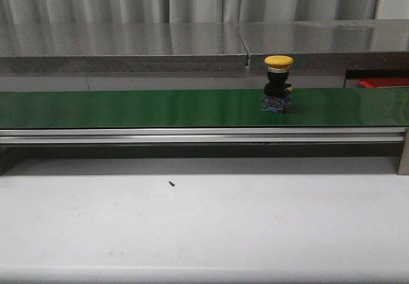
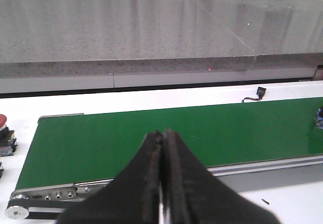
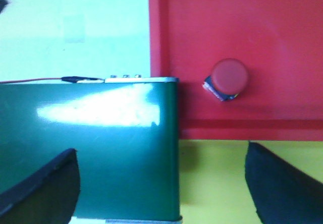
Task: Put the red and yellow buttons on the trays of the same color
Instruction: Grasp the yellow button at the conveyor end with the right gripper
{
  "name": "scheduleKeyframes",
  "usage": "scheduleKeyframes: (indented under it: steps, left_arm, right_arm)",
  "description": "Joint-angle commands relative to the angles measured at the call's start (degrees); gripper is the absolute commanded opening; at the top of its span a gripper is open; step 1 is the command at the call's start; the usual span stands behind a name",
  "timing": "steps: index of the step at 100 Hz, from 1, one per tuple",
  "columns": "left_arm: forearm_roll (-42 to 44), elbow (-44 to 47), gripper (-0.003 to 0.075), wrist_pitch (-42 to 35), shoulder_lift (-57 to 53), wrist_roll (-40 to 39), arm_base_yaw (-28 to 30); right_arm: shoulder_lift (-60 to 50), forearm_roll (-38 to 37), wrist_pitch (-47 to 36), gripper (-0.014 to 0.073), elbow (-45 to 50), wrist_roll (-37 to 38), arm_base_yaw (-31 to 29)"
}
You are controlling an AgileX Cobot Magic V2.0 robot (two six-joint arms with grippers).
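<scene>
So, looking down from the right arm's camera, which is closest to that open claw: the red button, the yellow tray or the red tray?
1. Yellow tray, directly beneath the right gripper.
2. Red tray, bordering the yellow one.
3. Red button, standing inside the red tray.

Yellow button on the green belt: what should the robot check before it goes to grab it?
1. Yellow button standing upright on the green belt: ok.
2. Nothing touching or covering the yellow button: ok.
3. Right gripper open and empty, ready to grab: ok.
4. Left gripper open: not ok, its jaws are closed together.
5. Yellow tray has free space: cannot tell, only a bare part shows.
6. Red button already sitting in the red tray: ok.
</scene>
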Motion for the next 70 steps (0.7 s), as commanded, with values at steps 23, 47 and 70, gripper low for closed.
scheduleKeyframes:
  steps: [23, 47, 70]
  left_arm:
    - [-0.8, -1.6, -0.0019, -4.2, 0.1, 0.1, -0.5]
    - [-0.8, -1.6, -0.0019, -4.2, 0.1, 0.1, -0.5]
    - [-0.8, -1.6, -0.0019, -4.2, 0.1, 0.1, -0.5]
  right_arm:
    - [-20.3, 1.2, -14.7, 0.0653, 25.9, -2.5, 6.3]
    - [-22.8, 1.2, -19.0, 0.0653, 36.9, -3.9, 11.8]
    - [-19.5, 1.3, -24.8, 0.0653, 37.3, -4.4, 17.8]
